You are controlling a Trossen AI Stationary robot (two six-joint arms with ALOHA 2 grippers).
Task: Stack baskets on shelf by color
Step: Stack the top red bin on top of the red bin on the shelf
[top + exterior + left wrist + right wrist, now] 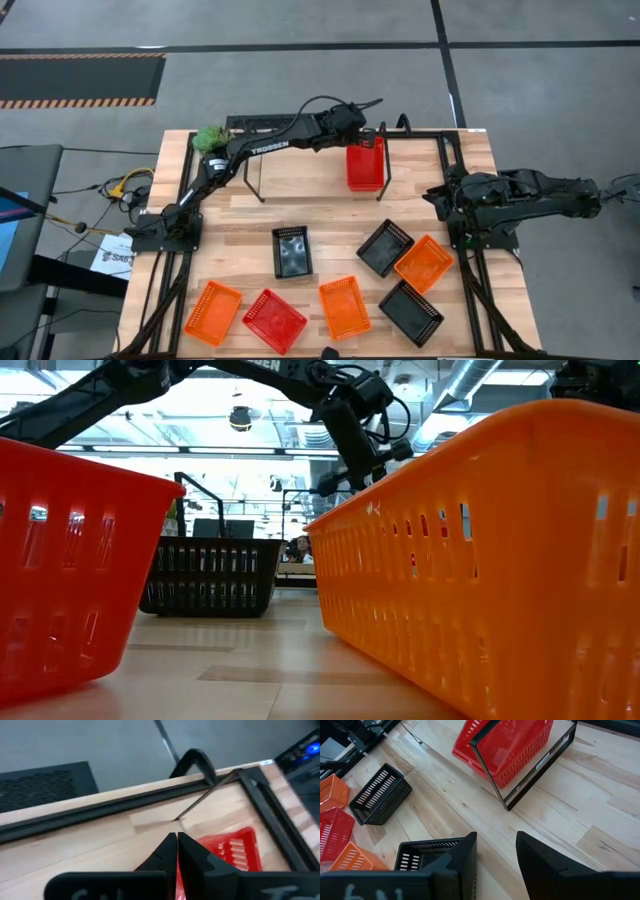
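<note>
A red basket (365, 167) sits at the right end of the shelf (300, 121), inside its black wire frame (530, 775), and looks tilted in the right wrist view (507, 745). My left gripper (372, 138) reaches over the shelf to the basket's far end and is shut on nothing. My right gripper (441, 196) waits open at the table's right side (495, 852). On the near half of the table lie three black baskets (292, 250), three orange ones (344, 306) and one red one (274, 321). My left gripper is at the red basket's far short wall, with nothing held between its two fingers, coming from above and slanting down. A red sliver shows between the shut fingers; the basket (234, 851) lies below them, and its underside is hidden.
A white pot with a green plant (210, 138) stands at the shelf's left end. The shelf's left and middle parts (300, 175) hold nothing. In the low view an orange basket (480, 560) and a red one (60, 560) stand close to the camera.
</note>
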